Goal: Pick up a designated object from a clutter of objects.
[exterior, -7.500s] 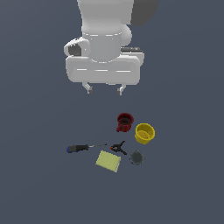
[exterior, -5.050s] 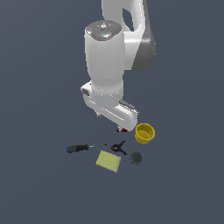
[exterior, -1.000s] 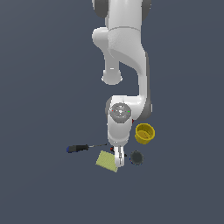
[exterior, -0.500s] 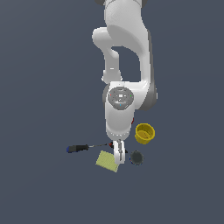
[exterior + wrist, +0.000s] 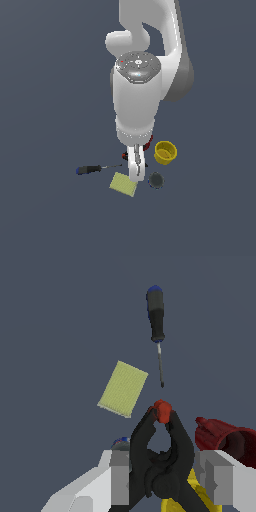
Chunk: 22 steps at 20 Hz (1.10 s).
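The black spring clamp sits between the two pale fingers of the gripper, its two arms meeting at a red-orange tip that points away from the wrist. The fingers stand on either side of the clamp's body and appear closed against it, though the contact faces themselves are hidden by the clamp. In the exterior view the clamp is almost wholly covered by the gripper; only its red-orange tip with some black shows left of the gripper, and a dark bit to the right.

Beyond the tip lies the pale yellow-green pad, flat on the grey bench, and past it the black-handled screwdriver with a blue cap, its thin shaft pointing back toward the clamp. The red mug is cut off at the picture's edge, and the yellow cup shows only as a patch under the clamp. In the exterior view the yellow cup stands whole at the exterior view's right, with the dark round disc near it; the mug is largely hidden behind the arm. No writing or labels are legible anywhere.
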Available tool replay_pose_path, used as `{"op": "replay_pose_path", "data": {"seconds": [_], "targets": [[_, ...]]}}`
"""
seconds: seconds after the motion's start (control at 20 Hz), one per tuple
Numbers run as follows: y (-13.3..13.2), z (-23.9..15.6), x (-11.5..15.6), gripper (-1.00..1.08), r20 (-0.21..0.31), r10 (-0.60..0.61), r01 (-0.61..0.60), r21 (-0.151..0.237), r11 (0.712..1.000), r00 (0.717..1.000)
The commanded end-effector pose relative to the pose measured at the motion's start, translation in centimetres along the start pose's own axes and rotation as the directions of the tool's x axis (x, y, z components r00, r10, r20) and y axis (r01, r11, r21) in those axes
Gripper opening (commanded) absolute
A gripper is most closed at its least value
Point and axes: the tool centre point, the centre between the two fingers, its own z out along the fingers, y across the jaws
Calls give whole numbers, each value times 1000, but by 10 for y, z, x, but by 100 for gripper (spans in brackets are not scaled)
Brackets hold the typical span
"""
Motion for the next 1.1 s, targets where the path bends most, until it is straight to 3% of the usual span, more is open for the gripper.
{"op": "replay_pose_path", "data": {"seconds": [0.0,0.5,1.05], "targets": [[-3,-27,2,-100,0,-1,1,-3,1000,1000],[-16,-104,7,-100,1,-4,4,-9,1000,1000],[-22,-128,8,-100,2,-5,5,-11,1000,1000]]}}
